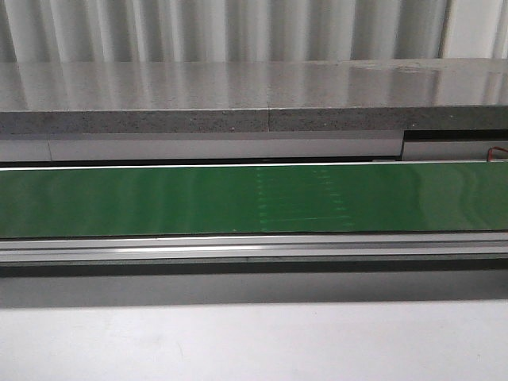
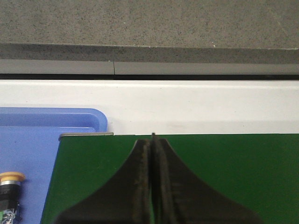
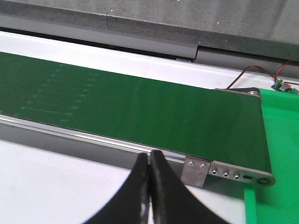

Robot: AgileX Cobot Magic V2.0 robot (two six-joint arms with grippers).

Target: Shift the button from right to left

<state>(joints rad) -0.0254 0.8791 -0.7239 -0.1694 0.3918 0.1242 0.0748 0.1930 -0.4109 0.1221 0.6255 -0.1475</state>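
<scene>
A: Item one, the button (image 2: 10, 192): orange-yellow cap, black collar, blocky base. We find it lying in the blue tray (image 2: 70, 119) off the end of the green belt (image 1: 159, 198), at the desk's left edge; only part of it shows, at the very margin of the left wrist view.

B: Handling?

A: We judge it light, rigid and hard plastic; the domed cap looks slippery. We would take it by the flat sides of the base.

B: Tools?

A: Left gripper (image 2: 153, 140) pressed together, holding nothing, above the belt. Right gripper (image 3: 149, 158) likewise clenched and empty, near the belt's front rail.
</scene>
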